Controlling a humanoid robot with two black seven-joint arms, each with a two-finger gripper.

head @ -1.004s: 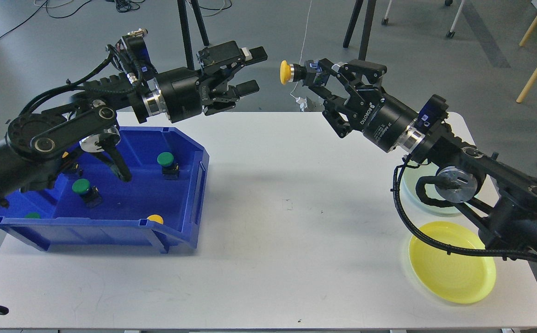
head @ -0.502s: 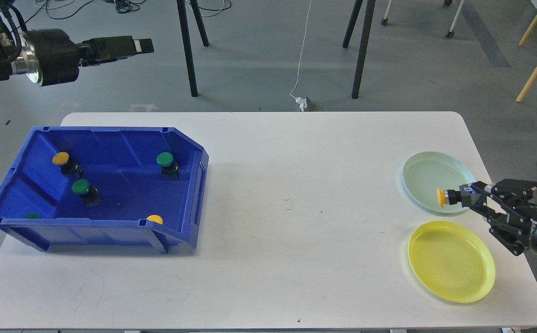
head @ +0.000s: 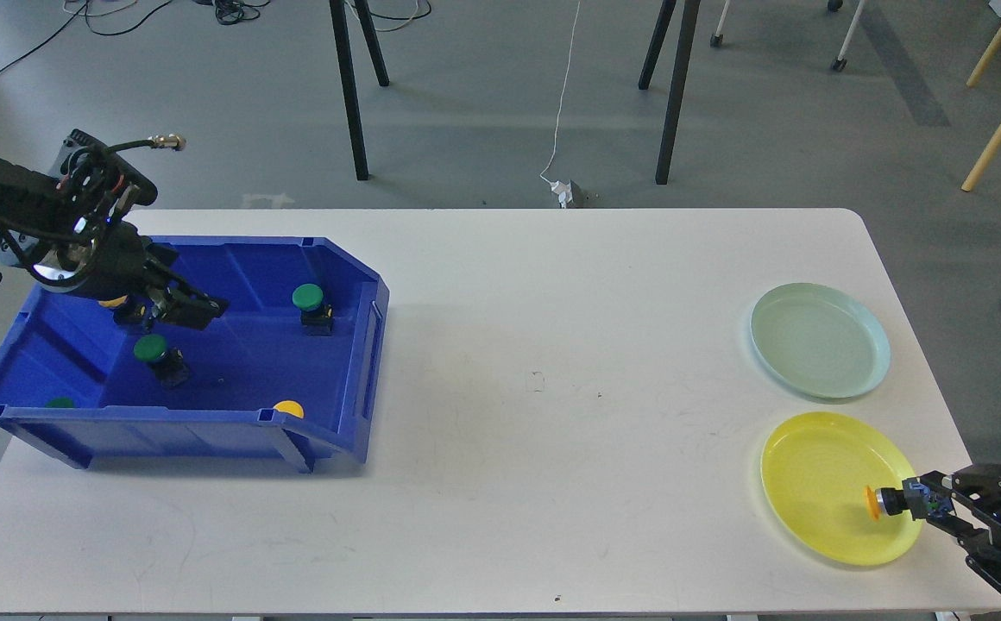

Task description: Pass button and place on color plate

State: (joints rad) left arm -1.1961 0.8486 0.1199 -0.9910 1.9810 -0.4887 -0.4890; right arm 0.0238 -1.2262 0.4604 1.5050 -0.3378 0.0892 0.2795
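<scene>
My right gripper point(head: 915, 502) is at the bottom right, shut on a yellow button point(head: 876, 502) and holding it over the right side of the yellow plate point(head: 820, 483). Whether the button touches the plate I cannot tell. My left gripper point(head: 174, 309) reaches down over the blue bin point(head: 207, 423), still above it, near a yellow button point(head: 112, 302) at the bin's back left. Its fingers are dark and cannot be told apart. The bin also holds green buttons point(head: 308, 297) point(head: 152, 348) and another yellow button point(head: 289, 408) at the front wall.
A pale green plate point(head: 820, 341) lies behind the yellow plate near the table's right edge. A green cap point(head: 59, 403) peeks at the bin's front left corner. Chair and stand legs are on the floor beyond the white table point(head: 535, 379).
My right gripper carried the yellow button from over the green plate down to the yellow plate. My left gripper came down and across from behind the blue bin to over it.
</scene>
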